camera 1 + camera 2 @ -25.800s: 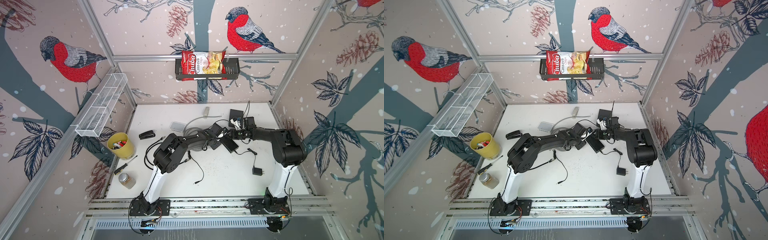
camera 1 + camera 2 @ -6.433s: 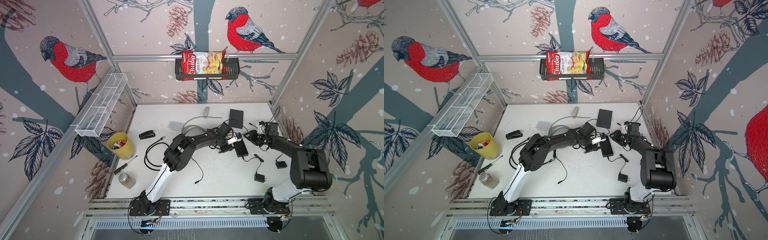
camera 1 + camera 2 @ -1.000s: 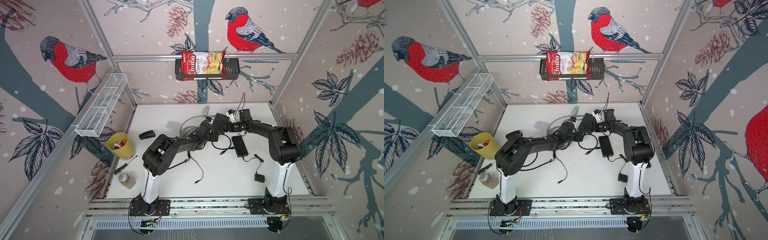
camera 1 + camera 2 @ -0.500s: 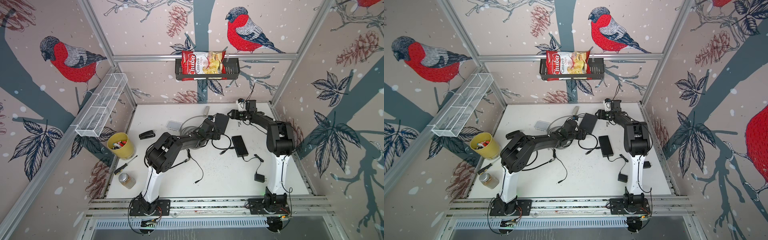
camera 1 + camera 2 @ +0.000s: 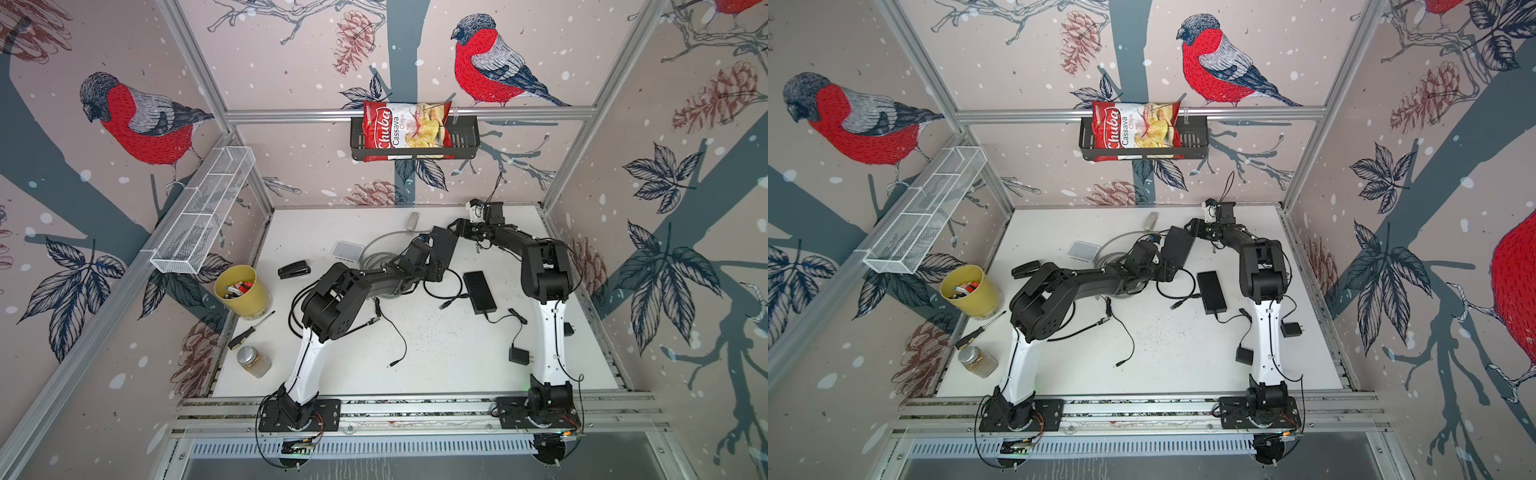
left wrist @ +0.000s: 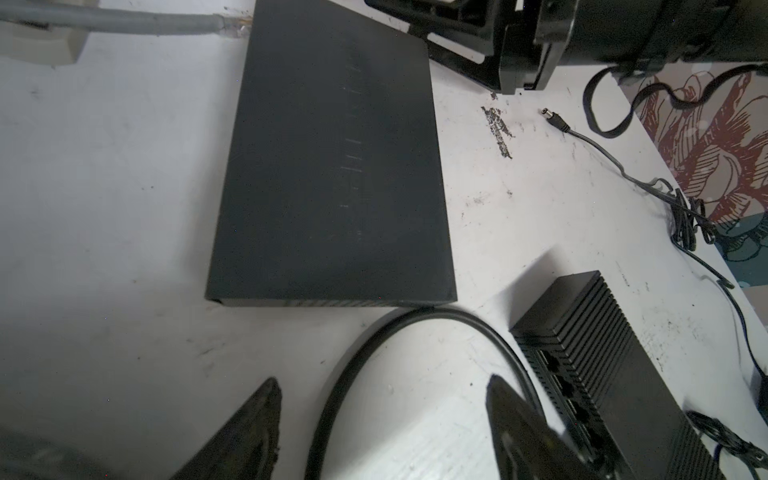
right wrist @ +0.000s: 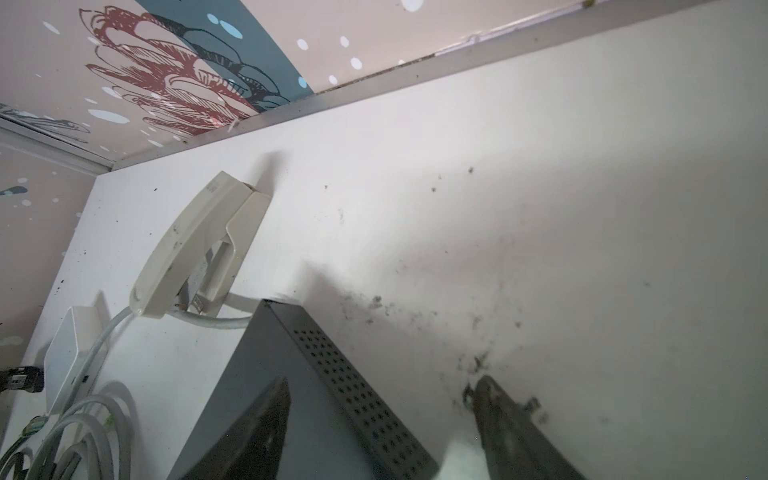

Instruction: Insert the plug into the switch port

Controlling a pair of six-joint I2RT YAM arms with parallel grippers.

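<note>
At the back of the table (image 5: 436, 361), in both top views, our two arms meet over a flat black box (image 5: 445, 246) (image 5: 1177, 245). In its wrist view, our left gripper (image 6: 382, 382) hangs low off one short end of the box. Its jaws are spread wide and grip nothing, and a black cable (image 6: 415, 320) curves along the tabletop under the gap between them. Just beside this gripper lies a ribbed switch (image 6: 590, 357), with its row of ports (image 6: 552, 365) facing one of the fingers (image 6: 519, 428).

Our right gripper (image 7: 380, 382) is at the box's other end, its jaws also wide and holding nothing. One finger (image 7: 257, 428) is over the box's top and the other is over bare table, with the box's perforated side (image 7: 357, 395) running between them. We cannot tell whether either finger touches the box.

A grey cable (image 6: 124, 20) ends in a clear plug (image 6: 235, 31) right at a corner of the box, and we cannot tell whether it sits in a port. A barrel plug (image 6: 552, 116) on a thin wire lies loose on the table, beside our right arm and apart from both black units. A beige piece (image 7: 199, 249) lies near the back wall by the grey cable, with a white box (image 7: 66, 357) a little beyond it.
</note>
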